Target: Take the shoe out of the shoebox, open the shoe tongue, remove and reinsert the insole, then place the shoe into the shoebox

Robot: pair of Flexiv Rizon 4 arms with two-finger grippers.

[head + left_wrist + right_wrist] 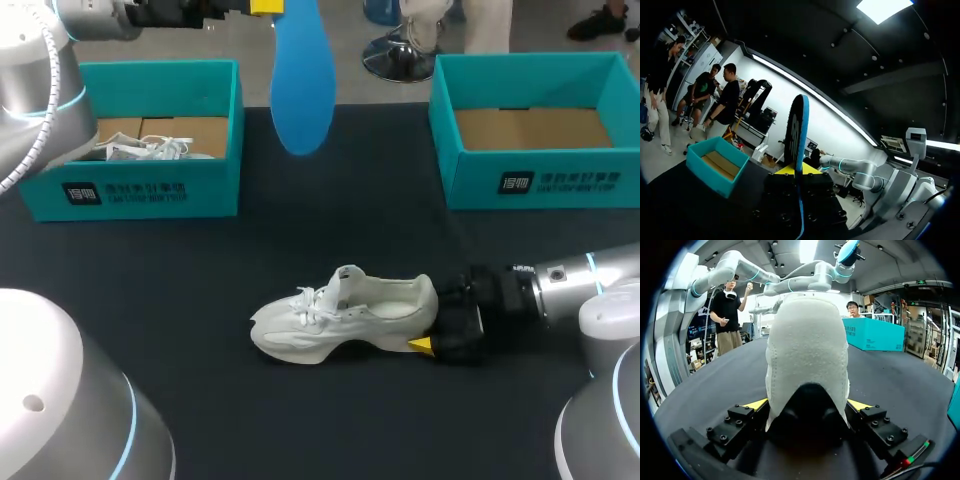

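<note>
A white sneaker (345,315) stands on its sole on the black table, toe to the left. My right gripper (440,320) is at its heel. In the right wrist view the heel (807,355) fills the space between the widely spread fingers, so the gripper (809,405) is open around it, with the yellow tips close to both sides. My left gripper (265,8) is raised high over the far edge of the table, shut on a blue insole (302,80) that hangs down from it. The left wrist view shows the insole (797,125) edge-on between the yellow tips (799,170).
A teal shoebox (140,190) stands at the back left with another white shoe (150,150) inside. A second teal shoebox (540,180) at the back right shows only its cardboard bottom. The black tabletop (200,300) stretches around the sneaker.
</note>
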